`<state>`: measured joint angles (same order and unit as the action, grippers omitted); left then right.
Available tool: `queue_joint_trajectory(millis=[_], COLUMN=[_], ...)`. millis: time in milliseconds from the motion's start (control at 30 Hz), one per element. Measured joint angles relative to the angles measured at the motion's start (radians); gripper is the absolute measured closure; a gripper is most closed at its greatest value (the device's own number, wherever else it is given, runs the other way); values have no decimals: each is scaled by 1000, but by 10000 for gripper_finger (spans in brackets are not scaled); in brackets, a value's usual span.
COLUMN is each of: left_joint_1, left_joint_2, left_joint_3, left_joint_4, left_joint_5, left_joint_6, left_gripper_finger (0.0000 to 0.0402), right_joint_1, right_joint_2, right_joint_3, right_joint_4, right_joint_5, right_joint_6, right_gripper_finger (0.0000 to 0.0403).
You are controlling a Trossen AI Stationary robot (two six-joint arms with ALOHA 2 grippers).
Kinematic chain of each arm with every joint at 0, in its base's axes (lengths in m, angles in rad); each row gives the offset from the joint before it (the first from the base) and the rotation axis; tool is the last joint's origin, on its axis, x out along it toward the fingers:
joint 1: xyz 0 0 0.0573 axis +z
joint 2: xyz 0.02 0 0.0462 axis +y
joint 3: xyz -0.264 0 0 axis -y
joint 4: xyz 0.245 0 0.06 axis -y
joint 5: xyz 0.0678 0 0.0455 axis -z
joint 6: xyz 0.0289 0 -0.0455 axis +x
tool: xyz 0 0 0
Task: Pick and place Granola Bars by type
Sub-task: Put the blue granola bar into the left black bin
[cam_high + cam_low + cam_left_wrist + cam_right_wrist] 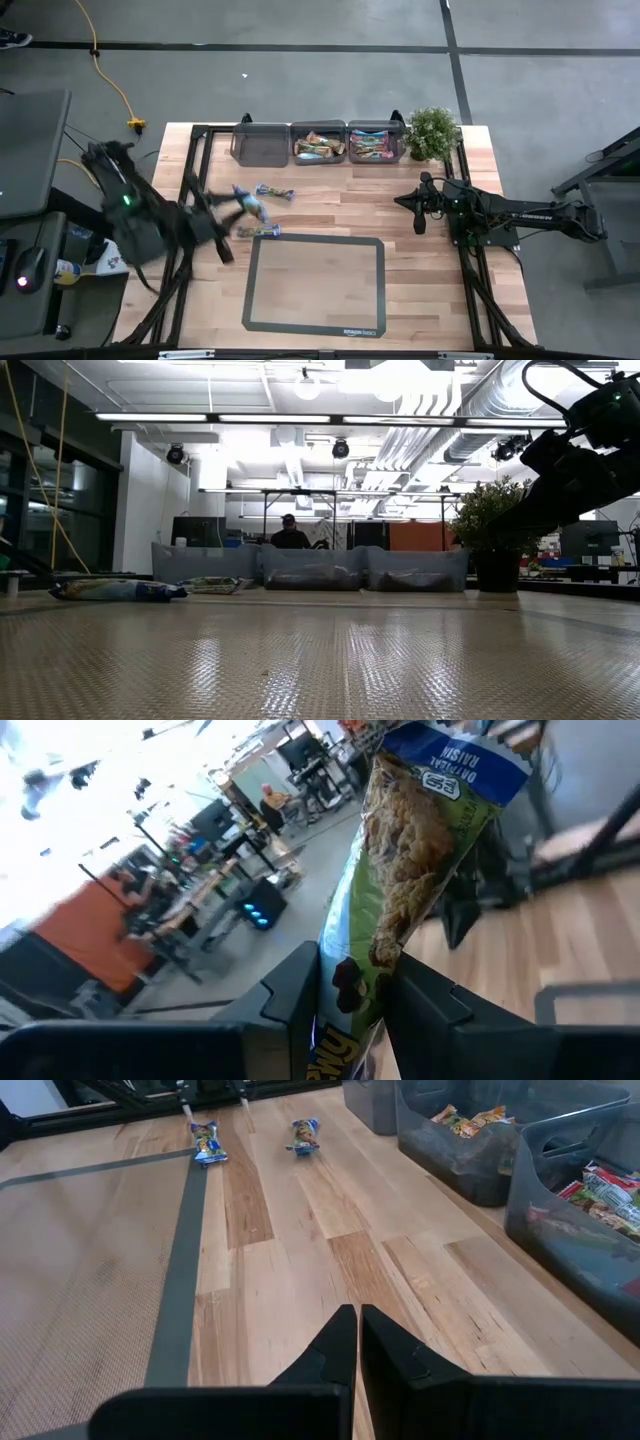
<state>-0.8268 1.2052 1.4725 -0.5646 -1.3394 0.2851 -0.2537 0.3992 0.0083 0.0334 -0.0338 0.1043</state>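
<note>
Oatmeal raisin bar pinched in the left gripper, left of centre in the high view.

The green-wrapped bar (420,870) stands between the left gripper (355,1005) fingers (wrapper sticking out past them); two more bars (275,193) lie just right, and the right gripper (358,1342), pressed together, waits at right.

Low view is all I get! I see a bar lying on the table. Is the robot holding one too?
Observer: Yes. The left gripper is shut on a green bar.
Operator: Which bins have bars in them?
Observer: The middle bin and the right bin do. The left bin looks empty.
Operator: What's the other arm doing?
Observer: The right gripper is shut and holds nothing. It is over the table's right side.
</note>
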Motion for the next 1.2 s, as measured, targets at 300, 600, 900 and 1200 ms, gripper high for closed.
queue_joint_trajectory(millis=[300, 600, 900, 1200], left_joint_1=[135, 369, 792, 1279], left_joint_2=[-206, -264, -246, -158], left_joint_3=[42, 42, 41, 41], left_joint_4=[194, 227, 240, 200], left_joint_5=[263, 446, 813, 1218], left_joint_6=[159, 134, 87, -50], left_gripper_finger=[300, 300, 300, 300], right_joint_1=[0, 0, 0, 0], right_joint_2=[0, 0, 0, 0], right_joint_3=[0, 0, 0, 0], right_joint_4=[0, 0, 0, 0], right_joint_5=[0, 0, 0, 0], right_joint_6=[0, 0, 0, 0], right_gripper_finger=[402, 402, 402, 402])
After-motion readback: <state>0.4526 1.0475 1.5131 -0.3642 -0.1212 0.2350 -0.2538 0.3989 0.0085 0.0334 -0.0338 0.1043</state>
